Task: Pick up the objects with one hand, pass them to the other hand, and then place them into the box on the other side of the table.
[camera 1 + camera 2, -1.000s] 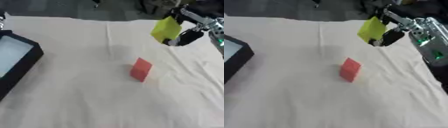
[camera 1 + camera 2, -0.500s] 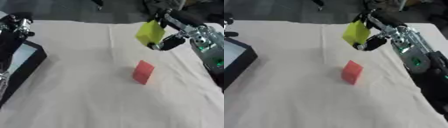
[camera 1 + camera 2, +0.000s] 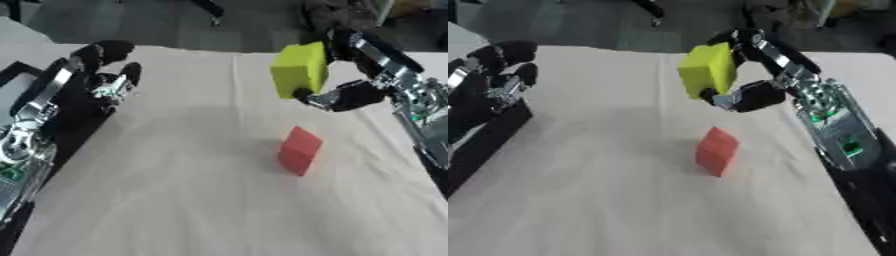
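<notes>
A yellow-green block (image 3: 300,69) hangs above the table, pinched between the fingers and thumb of my right hand (image 3: 352,94), which reaches in from the right. A red block (image 3: 299,149) stands tilted on the cream cloth below and slightly left of that hand, untouched. My left hand (image 3: 103,75) hovers at the upper left, fingers spread open and holding nothing, over the near corner of the black box (image 3: 21,89). Most of the box is cut off by the left edge.
The cream tablecloth (image 3: 175,190) covers the table, with creases running down its middle. Dark floor and chair legs (image 3: 208,9) lie beyond the far edge. My left forearm (image 3: 26,145) runs along the left side over the box.
My right hand has carried the yellow-green block leftward toward the table's middle. My left hand has come in from the left over the box corner. The red block has stayed put.
</notes>
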### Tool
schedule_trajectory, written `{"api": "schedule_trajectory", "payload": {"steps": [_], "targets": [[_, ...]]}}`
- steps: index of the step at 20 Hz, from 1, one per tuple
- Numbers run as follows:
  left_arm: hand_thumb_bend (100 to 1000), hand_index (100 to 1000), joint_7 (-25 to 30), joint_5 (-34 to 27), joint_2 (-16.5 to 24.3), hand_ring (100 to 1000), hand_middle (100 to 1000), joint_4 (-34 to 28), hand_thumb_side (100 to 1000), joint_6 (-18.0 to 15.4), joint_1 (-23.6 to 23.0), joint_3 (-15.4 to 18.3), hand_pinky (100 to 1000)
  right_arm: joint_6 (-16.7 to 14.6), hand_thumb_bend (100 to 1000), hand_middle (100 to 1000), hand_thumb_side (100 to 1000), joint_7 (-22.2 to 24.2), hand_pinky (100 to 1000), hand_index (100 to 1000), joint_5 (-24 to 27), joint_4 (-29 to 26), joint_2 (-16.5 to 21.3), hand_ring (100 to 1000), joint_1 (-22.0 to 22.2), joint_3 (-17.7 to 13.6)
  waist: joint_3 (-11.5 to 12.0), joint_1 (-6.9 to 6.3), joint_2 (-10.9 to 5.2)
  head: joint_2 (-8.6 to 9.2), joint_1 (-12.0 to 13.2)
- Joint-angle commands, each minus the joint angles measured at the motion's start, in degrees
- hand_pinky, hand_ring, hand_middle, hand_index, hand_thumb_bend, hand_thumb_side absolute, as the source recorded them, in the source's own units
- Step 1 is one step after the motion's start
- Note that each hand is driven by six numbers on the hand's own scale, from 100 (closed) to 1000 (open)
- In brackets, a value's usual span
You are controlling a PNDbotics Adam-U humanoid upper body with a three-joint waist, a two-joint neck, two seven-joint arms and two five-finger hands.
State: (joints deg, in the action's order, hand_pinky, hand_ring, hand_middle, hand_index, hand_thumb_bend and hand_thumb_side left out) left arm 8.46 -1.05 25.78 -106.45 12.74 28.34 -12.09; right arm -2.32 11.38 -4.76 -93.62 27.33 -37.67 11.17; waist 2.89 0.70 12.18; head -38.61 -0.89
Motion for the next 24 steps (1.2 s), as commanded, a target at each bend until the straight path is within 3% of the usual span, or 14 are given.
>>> {"api": "schedule_trajectory", "payload": {"steps": [1, 6, 12, 19, 24], "targets": [[288, 848, 2.36, -0.21, 1.36, 955, 883, 0.04, 426, -2.16, 1.16, -0.05, 811, -1.6, 100, 401, 100, 0.64, 617, 732, 3.58, -1.25, 0.17, 379, -0.46, -1.08, 0.13, -0.87, -1.01, 0.82, 0.41], [382, 846, 7.97, -0.47, 1.52, 964, 883, 1.36, 428, -6.86, 2.21, -1.04, 829, -3.4, 100, 396, 100, 2.34, 617, 727, 8.03, -1.57, -1.49, 375, -0.14, -1.18, 0.46, -1.04, -0.52, 0.95, 0.15], [420, 845, 13.07, -0.32, 1.4, 967, 882, 1.9, 426, -9.92, 3.8, -1.98, 835, -4.61, 100, 395, 100, 3.56, 618, 724, 8.13, -1.37, -3.2, 375, -0.89, -0.17, 0.83, -1.11, -0.22, 0.88, -0.27], [447, 843, 15.54, -1.74, 1.43, 969, 868, 1.7, 434, -9.29, 5.34, -3.46, 840, -6.08, 100, 388, 100, 4.9, 618, 716, 7.44, -0.38, -4.83, 372, -1.76, 2.59, 1.11, -1.19, -0.18, 0.53, -0.58], [415, 861, 16.42, -2.05, 1.36, 985, 885, 1.83, 453, -7.72, 6.2, -4.61, 852, -7.67, 100, 379, 100, 5.49, 615, 704, 6.72, -0.31, -5.54, 367, -2.45, 4.47, 1.19, -1.24, -0.16, 0.03, -0.76]]}}
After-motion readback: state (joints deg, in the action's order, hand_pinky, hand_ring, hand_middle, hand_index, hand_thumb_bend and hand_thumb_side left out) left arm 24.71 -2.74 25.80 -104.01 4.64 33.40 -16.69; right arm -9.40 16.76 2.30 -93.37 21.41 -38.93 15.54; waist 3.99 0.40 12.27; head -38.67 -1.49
